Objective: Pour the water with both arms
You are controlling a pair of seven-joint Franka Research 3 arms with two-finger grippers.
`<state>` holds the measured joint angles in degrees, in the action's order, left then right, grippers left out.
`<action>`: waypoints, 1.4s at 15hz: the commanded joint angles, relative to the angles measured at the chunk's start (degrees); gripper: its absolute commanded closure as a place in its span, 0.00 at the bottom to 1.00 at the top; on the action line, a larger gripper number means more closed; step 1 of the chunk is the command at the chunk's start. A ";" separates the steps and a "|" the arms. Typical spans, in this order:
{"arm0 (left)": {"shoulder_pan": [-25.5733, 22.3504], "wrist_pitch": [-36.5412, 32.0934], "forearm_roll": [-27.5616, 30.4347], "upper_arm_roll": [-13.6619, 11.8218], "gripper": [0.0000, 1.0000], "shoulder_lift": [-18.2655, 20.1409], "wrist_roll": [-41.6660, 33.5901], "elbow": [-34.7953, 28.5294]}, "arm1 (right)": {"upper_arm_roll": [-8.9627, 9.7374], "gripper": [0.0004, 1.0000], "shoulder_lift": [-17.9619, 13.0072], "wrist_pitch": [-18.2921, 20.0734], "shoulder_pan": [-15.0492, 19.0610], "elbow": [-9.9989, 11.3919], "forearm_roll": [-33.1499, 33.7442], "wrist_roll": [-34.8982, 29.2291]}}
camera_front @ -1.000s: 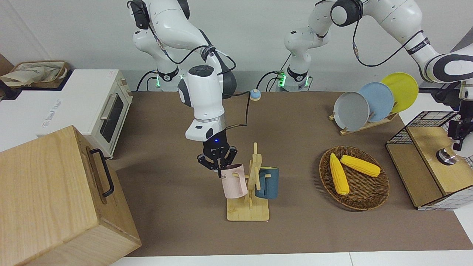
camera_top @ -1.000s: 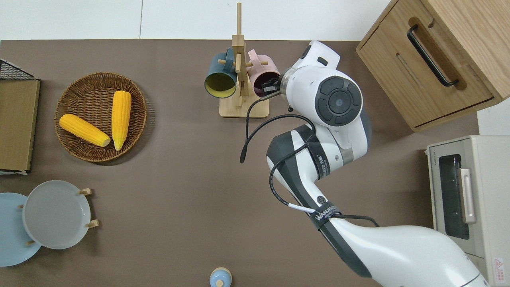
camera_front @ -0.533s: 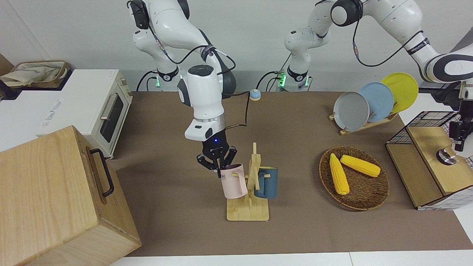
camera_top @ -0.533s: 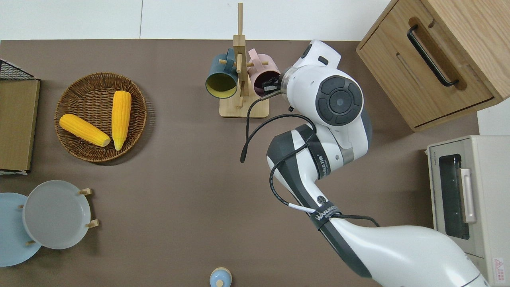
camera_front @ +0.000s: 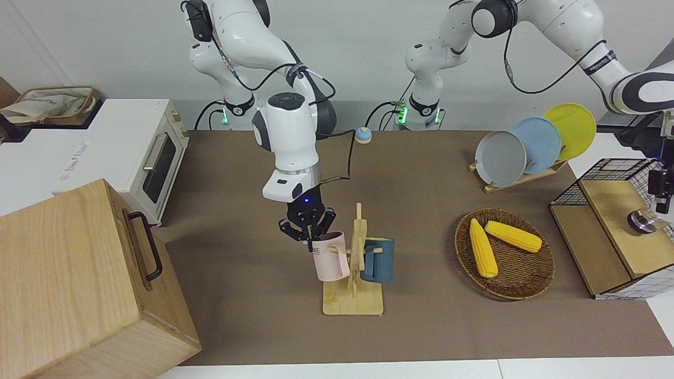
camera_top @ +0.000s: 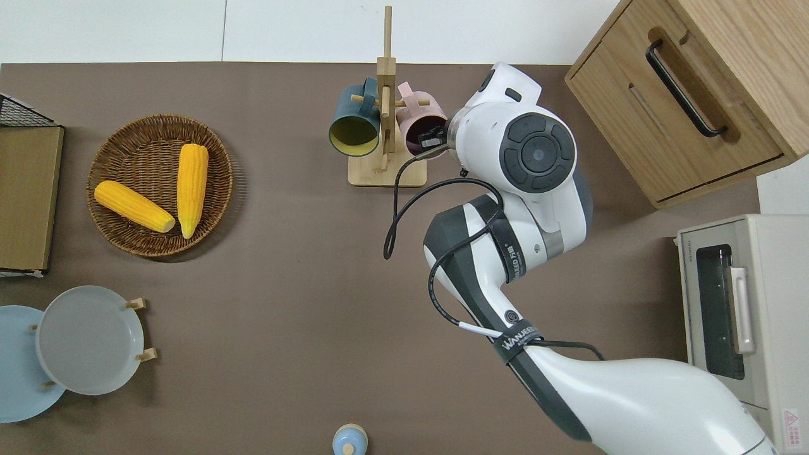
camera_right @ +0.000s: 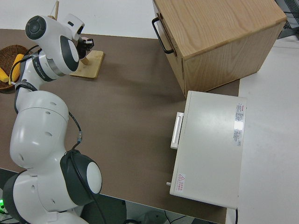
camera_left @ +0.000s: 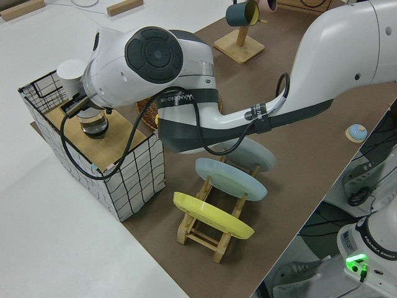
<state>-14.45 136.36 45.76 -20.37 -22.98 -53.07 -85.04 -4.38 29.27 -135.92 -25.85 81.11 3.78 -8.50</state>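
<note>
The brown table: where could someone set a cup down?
The widest bare stretch of the brown table lies between the wicker basket, the plate rack and the mug stand. It is well away from the wooden box and oven.

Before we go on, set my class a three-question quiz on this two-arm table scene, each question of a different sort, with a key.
1. True or false: the right gripper is shut on the rim of the pink mug hanging on the wooden mug rack.
2. How many corn cobs lie in the wicker basket?
3. Which is nearer to the robots: A, the plate rack, or B, the wicker basket?

Key: 1. True. 2. Two. 3. A.
</note>
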 commanded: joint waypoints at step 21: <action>13.83 -17.62 -43.37 3.57 1.00 27.27 46.72 -8.10 | 0.08 1.00 -7.82 24.27 6.34 -2.09 0.00 7.89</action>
<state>-3.40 117.78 8.21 -18.37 -2.74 -13.05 -85.70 -4.99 23.10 -117.67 -20.92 78.37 3.72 -1.77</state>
